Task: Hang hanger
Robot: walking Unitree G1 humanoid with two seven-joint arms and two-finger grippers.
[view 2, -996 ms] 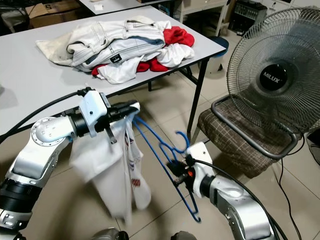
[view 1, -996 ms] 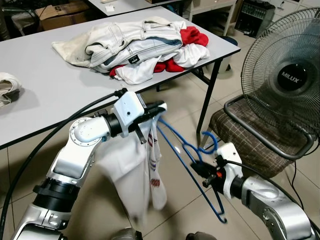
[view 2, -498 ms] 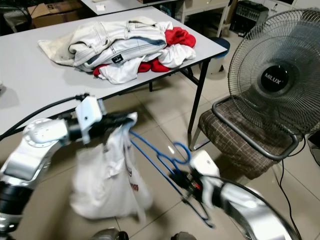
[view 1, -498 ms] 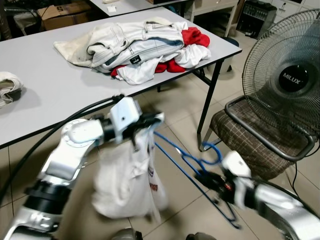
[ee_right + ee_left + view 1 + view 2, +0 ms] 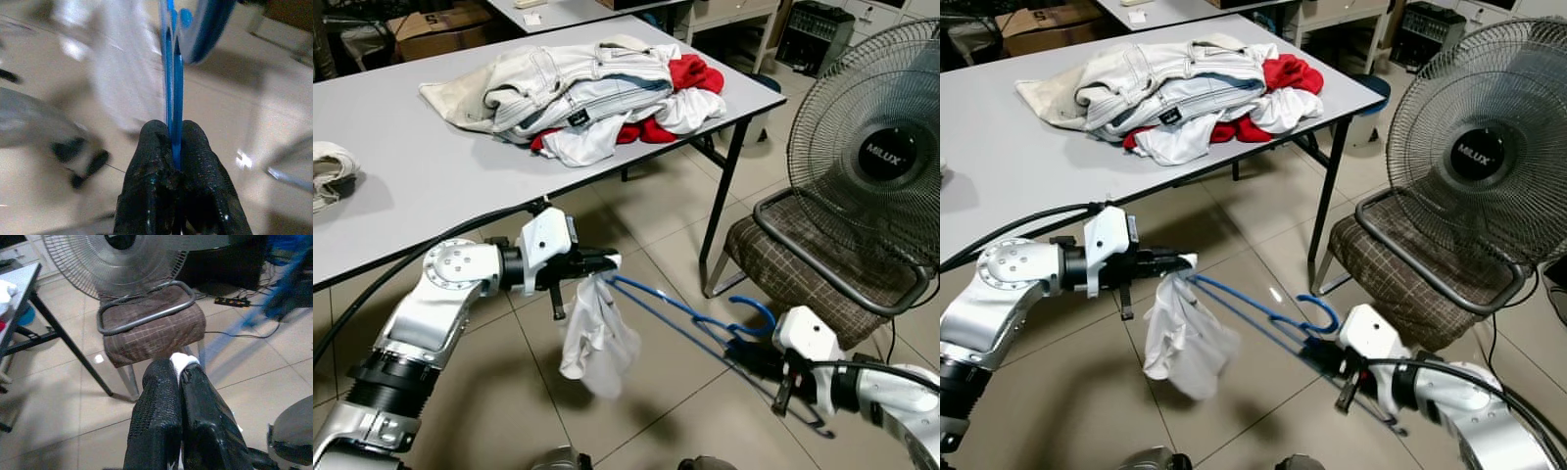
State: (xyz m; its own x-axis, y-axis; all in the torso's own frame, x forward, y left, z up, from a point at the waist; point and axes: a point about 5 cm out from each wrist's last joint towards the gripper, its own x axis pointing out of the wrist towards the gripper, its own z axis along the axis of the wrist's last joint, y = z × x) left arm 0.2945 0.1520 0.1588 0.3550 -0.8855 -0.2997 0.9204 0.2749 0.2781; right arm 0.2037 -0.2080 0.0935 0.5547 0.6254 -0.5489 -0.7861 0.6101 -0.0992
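A blue hanger (image 5: 690,318) lies nearly flat above the tiled floor, its hook (image 5: 759,315) curling up near my right arm. My right gripper (image 5: 744,354) is shut on the hanger's frame by the hook; in the right wrist view the blue hanger (image 5: 172,88) runs out from between the black fingers (image 5: 146,171). A white garment (image 5: 595,333) hangs bunched from the hanger's far end. My left gripper (image 5: 602,262) is shut on the top of that garment, and white cloth (image 5: 182,361) peeks between its fingers (image 5: 156,416) in the left wrist view.
A grey table (image 5: 431,166) at the back carries a heap of white, denim and red clothes (image 5: 578,93). To the right, a standing fan (image 5: 876,147) rests on a brown checked stool (image 5: 793,269). A table leg (image 5: 720,211) stands between them.
My left arm has dropped lower and the hanger has tipped from steep to nearly flat. The white garment now hangs shorter and more bunched. The right gripper has moved right.
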